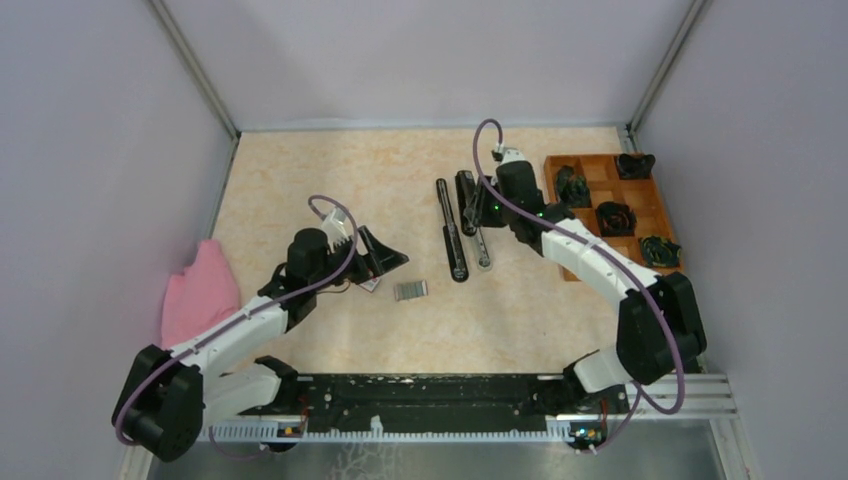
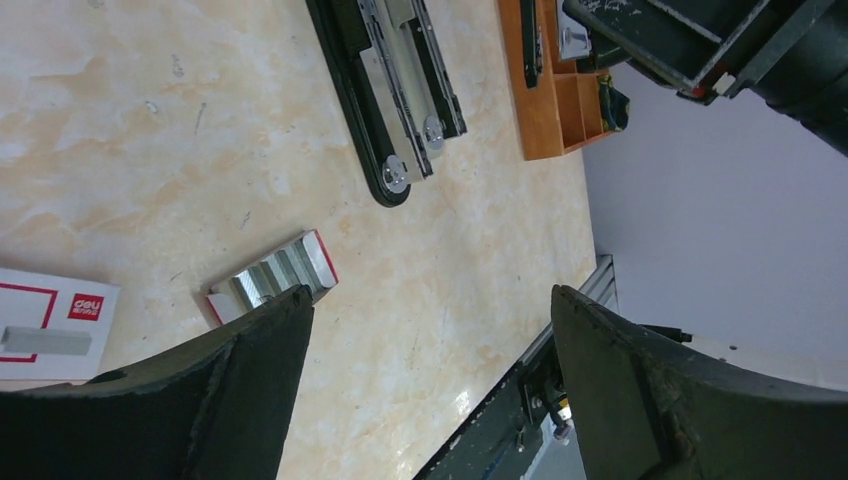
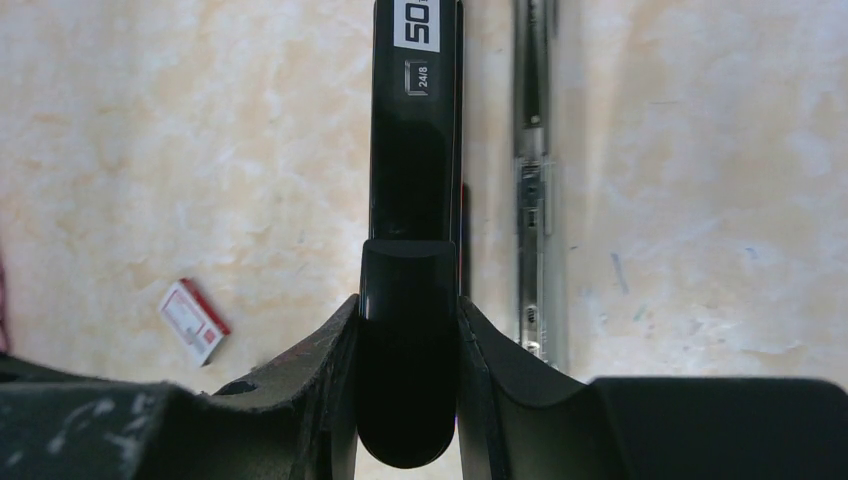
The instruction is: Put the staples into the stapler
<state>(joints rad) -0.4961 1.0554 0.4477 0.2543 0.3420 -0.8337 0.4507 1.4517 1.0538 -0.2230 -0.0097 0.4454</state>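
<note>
Right pincer (image 3: pixel 408 305) clamps the stapler (image 3: pixel 415 130), plain only wrist-side; left pincer (image 2: pixel 428 296) gapes near staples (image 2: pixel 270 277).

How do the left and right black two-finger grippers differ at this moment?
The left gripper is open and empty; the right gripper is shut on the long glossy black stapler. The left gripper sits near the small silvery-grey ridged block of staples; the right gripper is farther from it. Both are black.

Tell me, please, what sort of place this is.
Probably a robot test cell in a lab: plain walls close in a marbled table, a metal rail runs along its near edge, and a stapler and a wooden tray lie set out as work items.
</note>
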